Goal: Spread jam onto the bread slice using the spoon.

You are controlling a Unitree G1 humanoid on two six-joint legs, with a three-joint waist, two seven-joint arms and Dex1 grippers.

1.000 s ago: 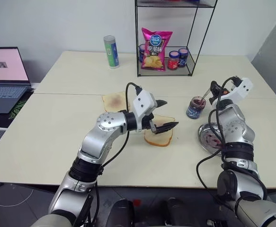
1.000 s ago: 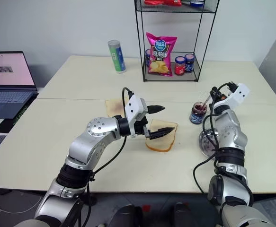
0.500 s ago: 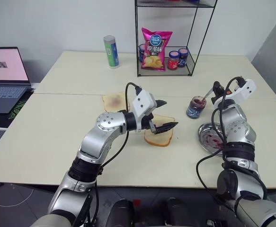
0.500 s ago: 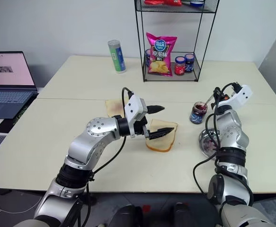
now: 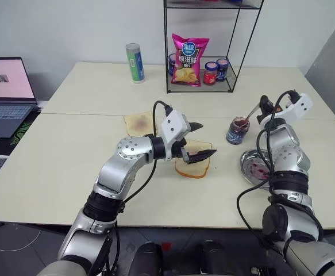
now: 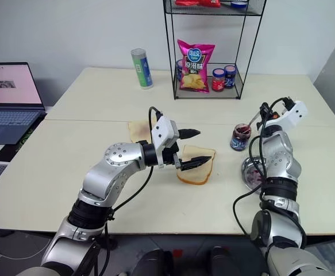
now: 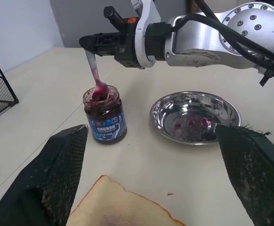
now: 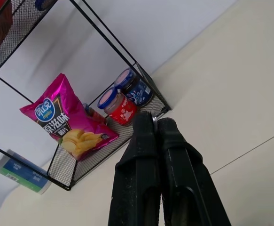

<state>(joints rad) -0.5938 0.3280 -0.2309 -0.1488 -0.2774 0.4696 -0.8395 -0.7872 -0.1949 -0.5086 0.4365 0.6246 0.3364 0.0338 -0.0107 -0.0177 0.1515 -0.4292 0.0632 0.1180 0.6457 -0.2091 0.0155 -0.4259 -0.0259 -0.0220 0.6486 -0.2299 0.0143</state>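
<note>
We see slim silver spoon (image 7: 93,70), bowl in dark jam (image 7: 99,96), clamped by right gripper (image 7: 87,42). Left gripper (image 5: 197,141) spread over bread slice (image 5: 192,167). Since earlier, spoon perhaps slightly less steep.

You have two bread slices (image 5: 192,166) (image 5: 139,122), at least four jars (image 5: 235,130) (image 5: 211,73) (image 5: 222,69), one spoon (image 7: 95,70), one steel dish (image 7: 194,117), one crisp bag (image 5: 189,59).

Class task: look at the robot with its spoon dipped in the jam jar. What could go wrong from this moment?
1. The spoon, held by the shut right gripper, leans in the small jar; lifting sideways might tip it.
2. Jam could drip on the table on the way to the bread slice.
3. The open left gripper hovers over that slice, so the arms might collide.
</note>
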